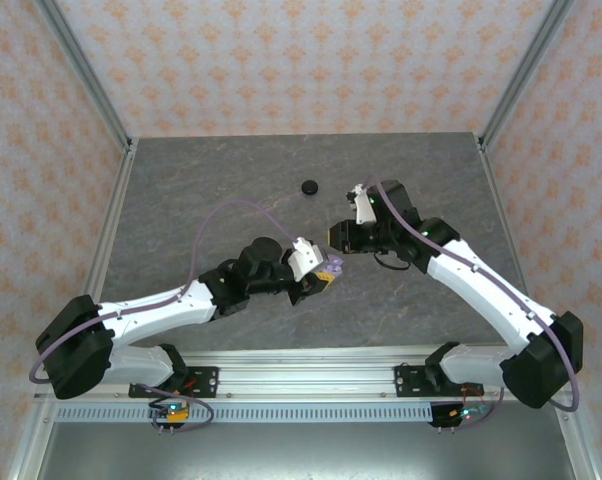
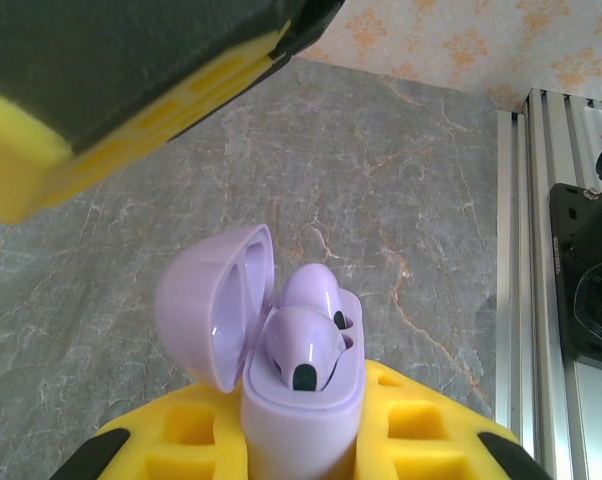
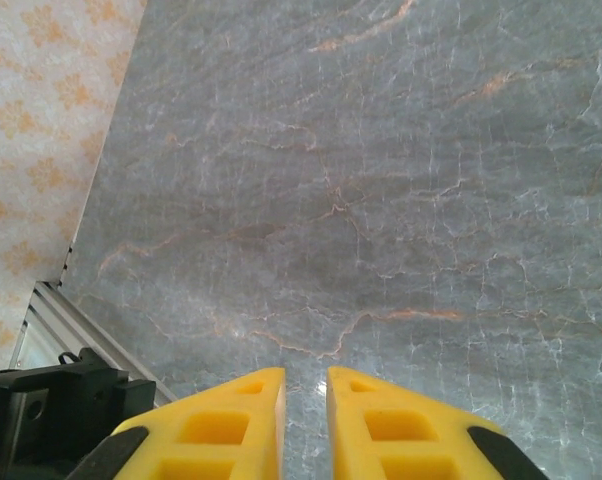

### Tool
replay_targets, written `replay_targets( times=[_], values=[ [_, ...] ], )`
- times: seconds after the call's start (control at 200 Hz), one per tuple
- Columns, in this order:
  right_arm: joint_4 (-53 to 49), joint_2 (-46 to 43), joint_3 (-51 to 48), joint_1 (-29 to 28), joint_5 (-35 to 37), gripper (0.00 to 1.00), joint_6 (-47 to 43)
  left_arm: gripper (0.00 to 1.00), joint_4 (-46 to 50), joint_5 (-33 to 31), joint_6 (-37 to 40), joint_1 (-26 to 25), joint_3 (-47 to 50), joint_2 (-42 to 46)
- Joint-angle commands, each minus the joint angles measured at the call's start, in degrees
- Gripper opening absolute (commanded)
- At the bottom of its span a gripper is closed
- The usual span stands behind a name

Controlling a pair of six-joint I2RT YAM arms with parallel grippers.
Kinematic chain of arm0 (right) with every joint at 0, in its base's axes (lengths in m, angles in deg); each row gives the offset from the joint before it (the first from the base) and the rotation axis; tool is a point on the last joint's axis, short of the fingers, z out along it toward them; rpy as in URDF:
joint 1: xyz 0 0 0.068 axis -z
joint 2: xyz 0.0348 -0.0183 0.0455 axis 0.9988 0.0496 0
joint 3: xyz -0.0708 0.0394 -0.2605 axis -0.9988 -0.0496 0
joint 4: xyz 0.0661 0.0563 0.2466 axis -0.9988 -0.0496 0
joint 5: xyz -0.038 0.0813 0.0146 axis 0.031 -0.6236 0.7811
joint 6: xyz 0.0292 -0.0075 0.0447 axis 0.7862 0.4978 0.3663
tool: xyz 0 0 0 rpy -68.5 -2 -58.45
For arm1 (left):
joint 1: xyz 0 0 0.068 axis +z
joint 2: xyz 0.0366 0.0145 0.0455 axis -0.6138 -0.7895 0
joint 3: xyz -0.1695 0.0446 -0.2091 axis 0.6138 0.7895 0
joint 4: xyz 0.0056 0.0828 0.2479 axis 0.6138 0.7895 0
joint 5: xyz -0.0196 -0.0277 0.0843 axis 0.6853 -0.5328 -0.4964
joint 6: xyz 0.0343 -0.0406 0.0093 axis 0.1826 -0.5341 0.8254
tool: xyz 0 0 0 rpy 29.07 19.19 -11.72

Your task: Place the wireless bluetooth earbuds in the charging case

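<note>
Item, left: the left arm [image 1: 171, 305] is reached toward mid-tabletop, and its left fingers [image 2: 386, 395] are closed narrowly on the lower body of the lavender charging case [image 2: 301, 420], which is held upright above the tabletop [image 1: 201, 200], near its centre. The lid [image 2: 206, 300] is swung open to the left. Two lavender earbuds [image 2: 303, 348] are seen inside the case, the nearer one lying in its well with its dark tip up, the farther one just behind it; whether both are pressed fully home cannot be told. Item, centre, far: a black round object [image 1: 308, 186] is set on the tabletop well apart from the held case; it is taken for a second case, and whether it is open or filled cannot be made out. Item, right: the right arm [image 1: 481, 290] is bent inward, and the right fingers [image 3: 266, 400] are parted by a narrow gap with nothing between them, just to the far right of the case. Progress, as judged: the lavender pair is counted as placed. Closing the lid and any black pair are counted as outstanding.
</note>
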State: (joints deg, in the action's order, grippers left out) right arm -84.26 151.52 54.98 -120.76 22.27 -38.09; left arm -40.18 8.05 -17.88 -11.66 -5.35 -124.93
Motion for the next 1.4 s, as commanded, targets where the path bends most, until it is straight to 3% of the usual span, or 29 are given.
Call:
replay_targets(
  times=[0.0, 0.871, 1.396],
  values=[
    [-2.38, 0.82, 2.16, -0.30, -2.57, 0.19, -0.50, 0.06, 0.49, -1.62, 1.72, -0.51, -2.09, 1.09],
    [-4.90, 1.88, 0.05, -1.38, -5.32, 0.19, -2.51, 0.06, -0.90, -9.95, -1.83, -0.43, -3.10, -0.83],
    [-7.95, 1.29, 0.94, -1.38, 0.49, 0.20, -3.84, 0.06, -0.96, -11.34, -4.69, 0.44, -3.90, -2.38]
  ],
)
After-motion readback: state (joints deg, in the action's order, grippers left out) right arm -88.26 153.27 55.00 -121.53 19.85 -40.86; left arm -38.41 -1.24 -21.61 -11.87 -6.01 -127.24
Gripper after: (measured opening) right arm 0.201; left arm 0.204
